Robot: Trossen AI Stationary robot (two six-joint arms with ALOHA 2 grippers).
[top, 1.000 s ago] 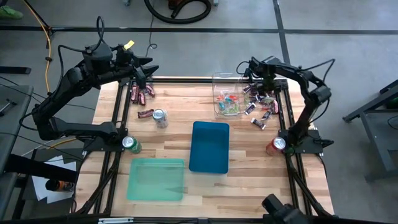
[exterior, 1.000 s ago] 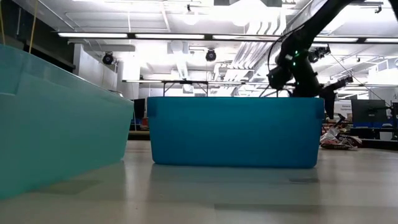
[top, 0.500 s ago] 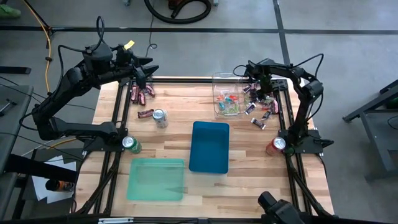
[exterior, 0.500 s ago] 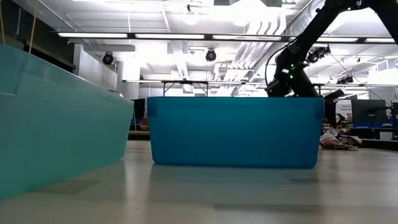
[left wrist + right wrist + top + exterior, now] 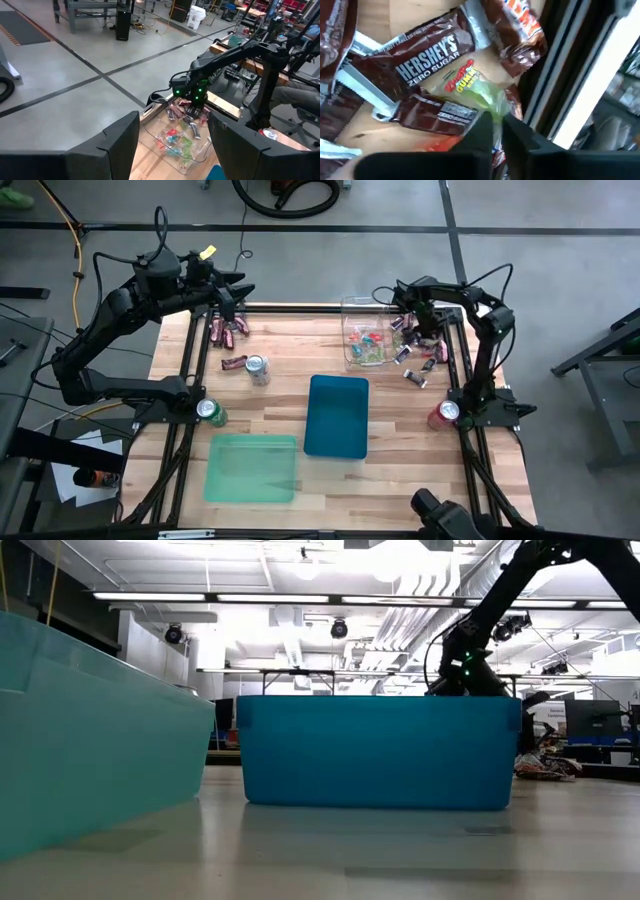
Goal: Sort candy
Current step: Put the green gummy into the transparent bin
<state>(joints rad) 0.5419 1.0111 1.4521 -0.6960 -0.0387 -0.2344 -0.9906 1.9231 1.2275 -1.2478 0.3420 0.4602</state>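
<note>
My right gripper, fingers nearly closed on a green gummy packet, sits over the right-side pile, nearer than my left.

Readable wrappers at the right gripper

"HERSHEY'S ZERO SUGAR" is showing on a brown bar just beyond the jaws; a green-yellow gummy packet between the fingertips is showing partly legible "GUMMY" lettering.
</note>
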